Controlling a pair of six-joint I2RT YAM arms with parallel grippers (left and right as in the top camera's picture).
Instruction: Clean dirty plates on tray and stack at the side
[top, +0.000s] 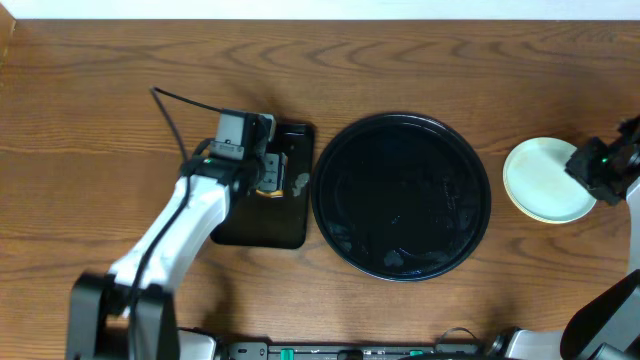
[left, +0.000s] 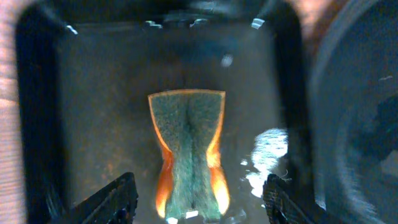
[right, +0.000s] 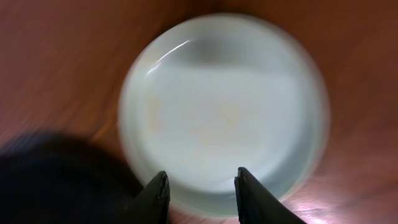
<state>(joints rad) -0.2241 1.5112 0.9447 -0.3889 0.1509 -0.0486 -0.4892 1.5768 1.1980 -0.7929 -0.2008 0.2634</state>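
The round black tray (top: 400, 195) sits mid-table with no plates on it, only wet marks. A pale plate (top: 540, 180) lies on the bare wood to its right and seems to top a small stack. It fills the right wrist view (right: 224, 106), slightly blurred. My right gripper (top: 588, 165) hovers at the plate's right edge, open and empty (right: 202, 196). My left gripper (top: 270, 180) is over the small rectangular black tray (top: 255, 225). It is open (left: 202, 202), fingers wide on either side of a green and orange sponge (left: 189, 149) lying in that tray.
The rectangular tray (left: 74, 93) touches the round tray's left rim (left: 360, 112). The round tray's edge shows dark at lower left in the right wrist view (right: 50, 174). Bare wood tabletop (top: 120, 90) lies around everything.
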